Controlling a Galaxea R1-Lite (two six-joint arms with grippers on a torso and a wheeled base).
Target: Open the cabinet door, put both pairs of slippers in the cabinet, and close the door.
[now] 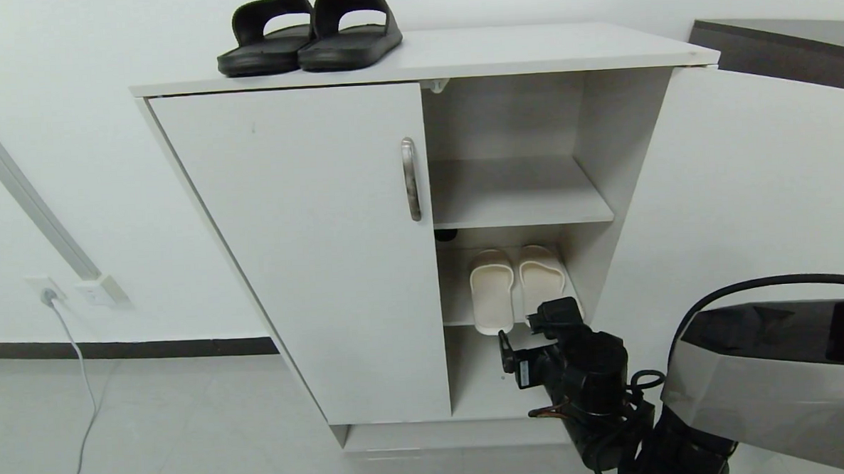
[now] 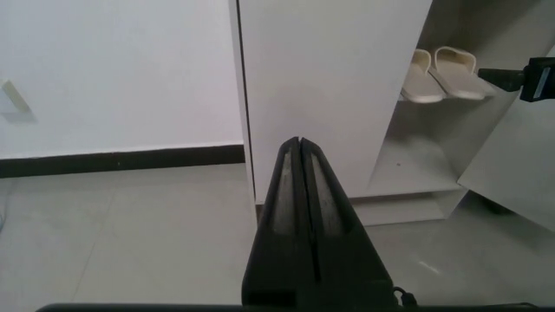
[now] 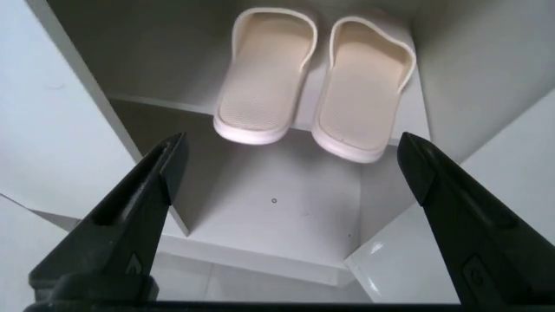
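Nearest of all, the right gripper (image 3: 292, 140) hangs just in front of the cabinet's (image 1: 528, 47) open right half, low down, its fingers spread wide apart with nothing between them. Beyond it, the cream slippers (image 1: 517, 286) lie side by side on the middle shelf (image 1: 456, 292), toes pointing inward and heels jutting slightly over the shelf's front edge. By the look of it, the first pair is delivered and the second is not yet fetched: the black slippers (image 1: 310, 35) sit together on the cabinet top, toward its left end, above the closed left door (image 1: 301, 249) with its metal handle (image 1: 410, 179). The right door (image 1: 748, 194) stands swung out to the right. The left gripper (image 2: 299, 147) is held low and to the left of the cabinet, well apart from it, fingers pressed together on nothing. The next move probably calls for reaching in to the middle shelf, gripping the cream pair, and carrying it out of the open side, perhaps onto the top beside the black pair, before the right door is shut.
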